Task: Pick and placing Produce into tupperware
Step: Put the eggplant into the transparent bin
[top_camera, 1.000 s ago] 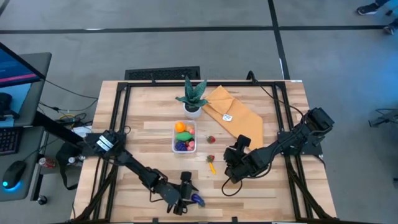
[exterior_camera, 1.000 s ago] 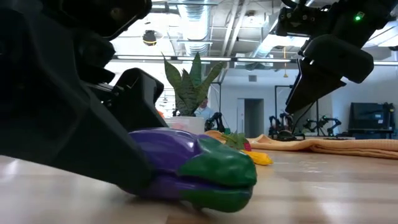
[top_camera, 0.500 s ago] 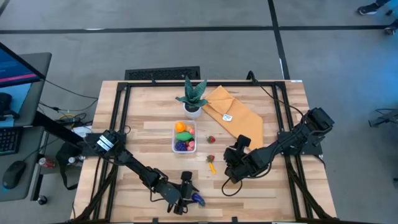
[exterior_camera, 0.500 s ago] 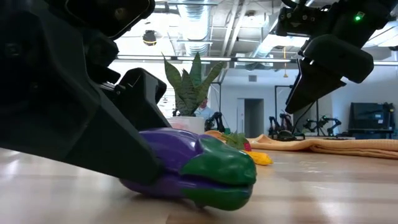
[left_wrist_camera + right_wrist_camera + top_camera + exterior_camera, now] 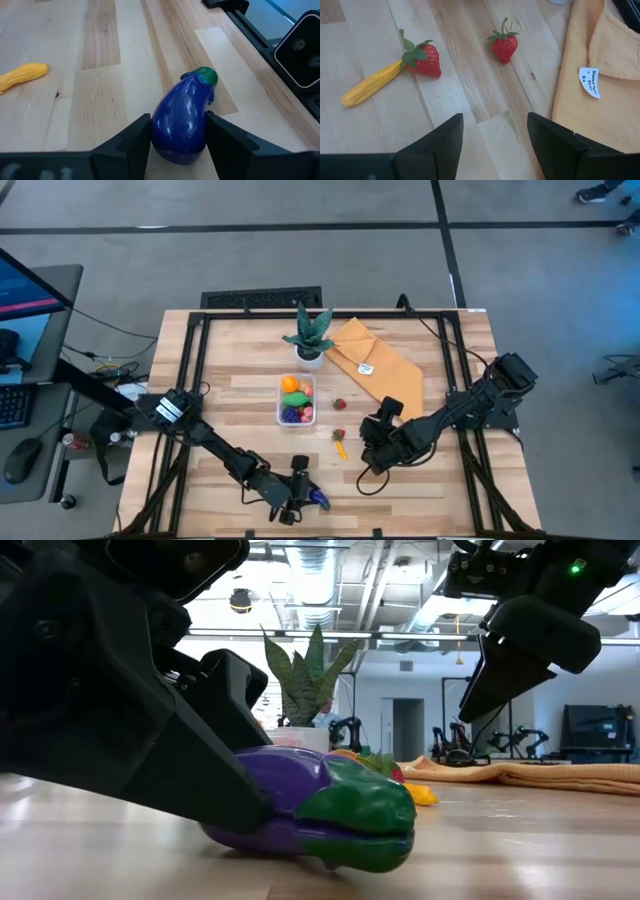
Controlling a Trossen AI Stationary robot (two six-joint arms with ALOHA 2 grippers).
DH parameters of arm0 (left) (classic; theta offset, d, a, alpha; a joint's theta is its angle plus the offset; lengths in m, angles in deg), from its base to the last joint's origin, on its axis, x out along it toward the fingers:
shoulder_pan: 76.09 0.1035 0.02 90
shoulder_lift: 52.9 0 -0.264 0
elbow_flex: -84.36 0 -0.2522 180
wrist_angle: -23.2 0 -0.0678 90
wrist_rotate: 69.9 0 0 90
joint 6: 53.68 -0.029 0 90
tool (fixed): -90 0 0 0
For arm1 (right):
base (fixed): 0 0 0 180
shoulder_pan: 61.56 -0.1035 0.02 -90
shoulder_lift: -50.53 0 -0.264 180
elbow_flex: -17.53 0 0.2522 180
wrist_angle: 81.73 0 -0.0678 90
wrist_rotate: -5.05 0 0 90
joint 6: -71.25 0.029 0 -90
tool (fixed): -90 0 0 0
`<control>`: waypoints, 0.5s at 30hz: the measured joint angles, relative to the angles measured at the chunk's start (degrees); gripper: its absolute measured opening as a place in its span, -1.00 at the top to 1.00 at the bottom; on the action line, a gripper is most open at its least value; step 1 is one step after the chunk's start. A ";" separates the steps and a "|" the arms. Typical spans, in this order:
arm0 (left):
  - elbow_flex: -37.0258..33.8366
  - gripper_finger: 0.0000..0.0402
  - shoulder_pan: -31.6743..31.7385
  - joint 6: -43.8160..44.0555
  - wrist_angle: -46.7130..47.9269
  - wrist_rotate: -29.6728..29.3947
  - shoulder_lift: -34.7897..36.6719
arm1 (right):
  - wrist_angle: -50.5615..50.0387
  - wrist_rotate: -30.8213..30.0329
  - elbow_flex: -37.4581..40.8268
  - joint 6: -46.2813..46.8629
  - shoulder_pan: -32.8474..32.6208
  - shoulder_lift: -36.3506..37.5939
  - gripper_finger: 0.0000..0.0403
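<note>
My left gripper [image 5: 177,142] has narrowed around the glossy purple toy eggplant with a green cap [image 5: 184,117] near the table's front edge; fingers now touch both flanks, so lifting toward the clear rectangular plastic tupperware [image 5: 296,401] looks next. My right gripper [image 5: 495,145] waits open above the strawberries.

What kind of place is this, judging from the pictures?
Probably a robotics lab or workshop. A wooden table on a black frame stands on a grey floor, a desk with a keyboard and mouse beside it, and more robot arms show in the room behind.
</note>
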 joint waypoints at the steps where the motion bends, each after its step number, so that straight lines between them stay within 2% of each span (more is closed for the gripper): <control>1: 0.00 0.18 0.00 0.00 0.00 -0.02 0.00 | 0.00 0.00 0.00 0.00 0.00 0.00 -0.06; 15: -0.05 0.18 0.75 -2.42 -0.24 -0.96 0.40 | -0.02 0.01 0.00 0.00 0.00 0.00 -0.06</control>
